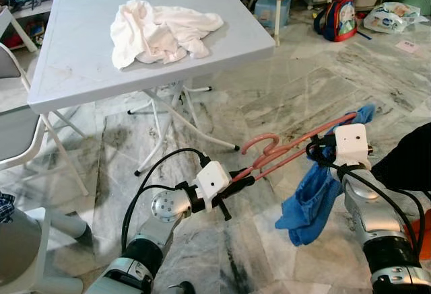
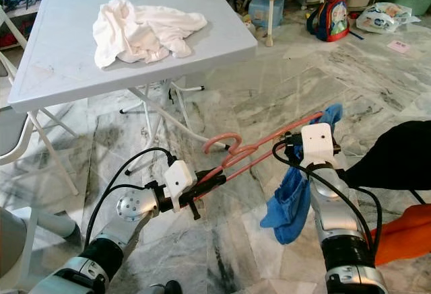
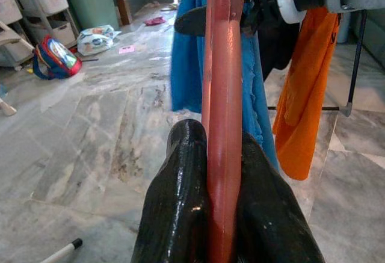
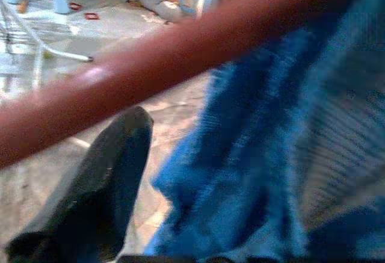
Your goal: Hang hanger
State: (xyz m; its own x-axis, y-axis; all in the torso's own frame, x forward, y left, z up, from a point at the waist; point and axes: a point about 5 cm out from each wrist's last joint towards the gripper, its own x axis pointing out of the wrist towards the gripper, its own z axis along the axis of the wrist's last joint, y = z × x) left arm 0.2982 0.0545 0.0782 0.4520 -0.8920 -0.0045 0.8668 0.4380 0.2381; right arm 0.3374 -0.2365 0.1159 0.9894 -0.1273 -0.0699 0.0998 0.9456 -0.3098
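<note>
We held hanger (image 1: 289,147) between both grippers, long axis left-right: left gripper (image 1: 244,181) clamped on one end; right gripper (image 1: 322,151) at far end beside blue cloth (image 1: 311,200), grip unclear.

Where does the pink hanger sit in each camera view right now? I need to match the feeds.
Left eye view: pink hanger lower centre, spanning between left gripper and right gripper.
Right eye view: same span, lower centre.
Left wrist view: bar runs up the middle, clamped.
Right wrist view: blurred bar crosses diagonally.
Shared landmark: blue cloth hanging from it.
</note>
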